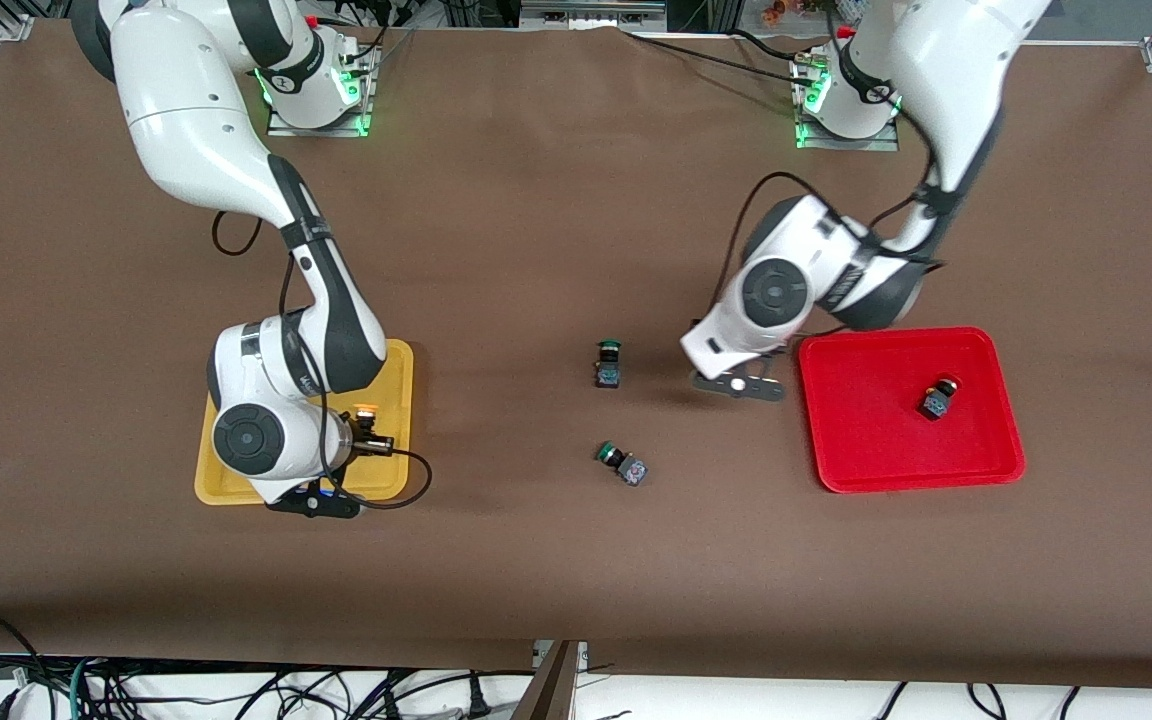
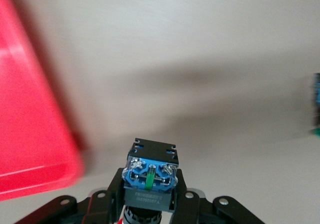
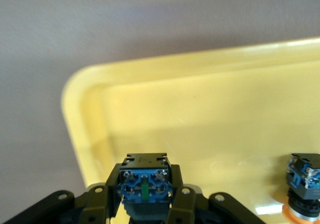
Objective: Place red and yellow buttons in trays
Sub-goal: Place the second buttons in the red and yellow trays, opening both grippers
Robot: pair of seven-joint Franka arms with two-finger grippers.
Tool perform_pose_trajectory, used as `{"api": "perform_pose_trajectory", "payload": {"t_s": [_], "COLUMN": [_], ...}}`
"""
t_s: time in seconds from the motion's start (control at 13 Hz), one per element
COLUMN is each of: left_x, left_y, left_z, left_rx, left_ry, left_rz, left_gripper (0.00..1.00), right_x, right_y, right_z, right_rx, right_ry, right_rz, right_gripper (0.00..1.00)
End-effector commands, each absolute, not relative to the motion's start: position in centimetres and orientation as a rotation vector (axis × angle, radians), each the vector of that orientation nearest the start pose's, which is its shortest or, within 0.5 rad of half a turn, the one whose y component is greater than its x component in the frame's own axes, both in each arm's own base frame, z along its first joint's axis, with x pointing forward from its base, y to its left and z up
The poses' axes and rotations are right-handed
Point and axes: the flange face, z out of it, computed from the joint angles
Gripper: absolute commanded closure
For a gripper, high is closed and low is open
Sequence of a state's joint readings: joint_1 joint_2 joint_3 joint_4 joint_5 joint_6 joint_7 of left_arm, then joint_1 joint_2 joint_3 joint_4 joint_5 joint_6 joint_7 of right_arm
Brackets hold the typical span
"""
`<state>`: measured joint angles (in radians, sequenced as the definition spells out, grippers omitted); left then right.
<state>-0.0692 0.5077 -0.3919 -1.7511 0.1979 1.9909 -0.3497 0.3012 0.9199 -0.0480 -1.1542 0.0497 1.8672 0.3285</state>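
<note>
My left gripper (image 2: 150,186) is shut on a button (image 2: 150,171) with a black body, its blue base facing the camera and a sliver of red cap below. It hangs over the brown table just beside the red tray (image 1: 876,450) (image 2: 30,134). One red button (image 1: 939,397) lies in that tray. My right gripper (image 3: 145,189) is shut on a like button (image 3: 144,181) whose cap is hidden, over the yellow tray (image 1: 391,470) (image 3: 200,109). A yellow-capped button (image 1: 366,412) (image 3: 302,184) stands in the yellow tray beside it.
Two green-capped buttons lie mid-table between the trays: one (image 1: 608,362) close to my left wrist, the other (image 1: 621,463) nearer the front camera. A black cable (image 1: 416,480) loops off the right wrist past the yellow tray's edge.
</note>
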Motion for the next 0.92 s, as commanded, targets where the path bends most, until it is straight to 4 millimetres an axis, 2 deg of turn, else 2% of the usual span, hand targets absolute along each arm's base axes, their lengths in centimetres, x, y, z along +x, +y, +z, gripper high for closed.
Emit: {"api": "perform_pose_trajectory", "payload": {"t_s": [0.0,0.15,0.23,0.31,0.38,0.54,0.62,0.69,0.77,0.85], "left_x": [61.0,62.5,62.9,63.1,63.2,64.1,64.6,64.6,64.6,65.0], "left_y": [-15.4,-8.1,-4.9,-4.1,-4.3,-4.2,-4.0,-4.3,-4.6,-4.6], "left_z": [28.9,27.6,26.6,25.5,23.5,18.9,18.0,17.8,19.4,22.0], "left_rx": [-3.033,-3.038,-3.019,-3.022,-3.042,-3.078,-3.009,-2.949,-2.932,-2.912], "left_ry": [0.467,0.656,0.705,0.718,0.727,0.746,0.83,0.878,0.879,0.869], "left_rz": [0.368,0.387,0.388,0.374,0.35,0.221,0.176,0.165,0.154,0.139], "left_gripper": [0.98,0.94,0.94,0.94,0.94,0.88,0.67,0.01,0.0,0.0], "right_x": [69.4,68.8,68.8,69.2,69.8,70.6,70.2,69.6,69.0,68.5], "right_y": [19.5,18.8,18.7,17.7,16.6,13.5,12.1,10.7,9.4,7.6], "right_z": [20.3,19.0,19.2,20.4,22.8,29.8,32.9,36.0,38.8,41.2], "right_rx": [-3.199,-3.202,-3.202,-3.209,-3.213,-3.199,-3.192,-3.19,-3.181,-3.17], "right_ry": [0.056,0.047,0.049,0.079,0.071,0.014,0.03,0.033,0.003,-0.023], "right_rz": [0.406,0.436,0.439,0.42,0.372,0.314,0.335,0.352,0.364,0.367], "right_gripper": [1.0,1.0,0.77,0.01,0.0,0.0,0.0,0.0,0.0,0.0]}}
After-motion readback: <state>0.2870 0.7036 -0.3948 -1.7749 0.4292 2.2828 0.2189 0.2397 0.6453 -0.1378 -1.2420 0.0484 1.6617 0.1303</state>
